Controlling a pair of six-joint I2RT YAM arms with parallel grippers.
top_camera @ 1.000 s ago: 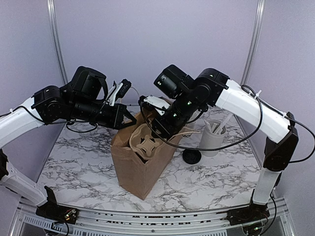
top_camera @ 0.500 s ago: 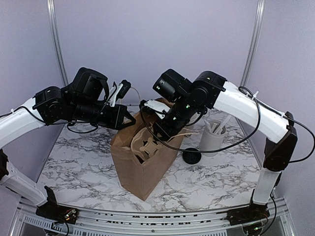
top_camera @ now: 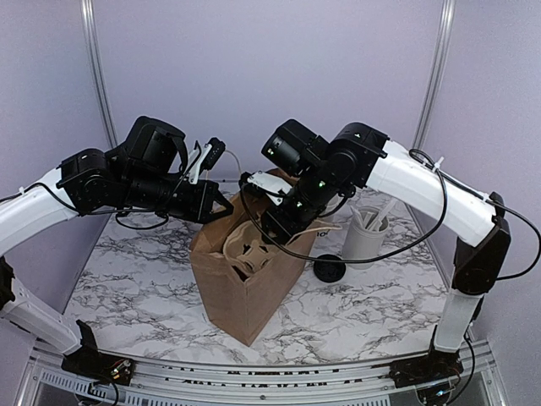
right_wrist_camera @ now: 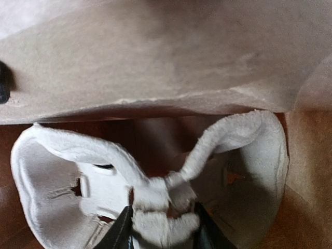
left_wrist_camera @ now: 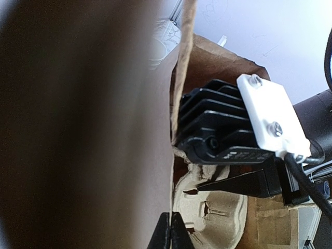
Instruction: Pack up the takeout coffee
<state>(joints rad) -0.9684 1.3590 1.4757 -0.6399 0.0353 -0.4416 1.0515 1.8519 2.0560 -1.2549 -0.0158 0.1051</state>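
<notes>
A brown paper bag [top_camera: 241, 292] stands open mid-table with a pulp cup carrier [top_camera: 249, 249] sunk into its mouth. My right gripper [top_camera: 269, 230] reaches down into the bag, and in the right wrist view its fingers [right_wrist_camera: 122, 231] clasp the carrier's [right_wrist_camera: 62, 176] central ridge. My left gripper [top_camera: 221, 207] is shut on the bag's upper rim [left_wrist_camera: 176, 104], holding it open. Only a sliver of the white coffee cup [top_camera: 328, 228] shows behind the right arm. Its black lid [top_camera: 330, 269] lies on the table beside the bag.
A white cylinder of utensils [top_camera: 366, 237] stands right of the bag, just behind the lid. The marble tabletop [top_camera: 135, 271] extends to both sides of the bag, with purple walls at the back.
The carrier has sunk lower into the bag and my right gripper has opened a little. The left gripper has stayed on the bag's rim.
</notes>
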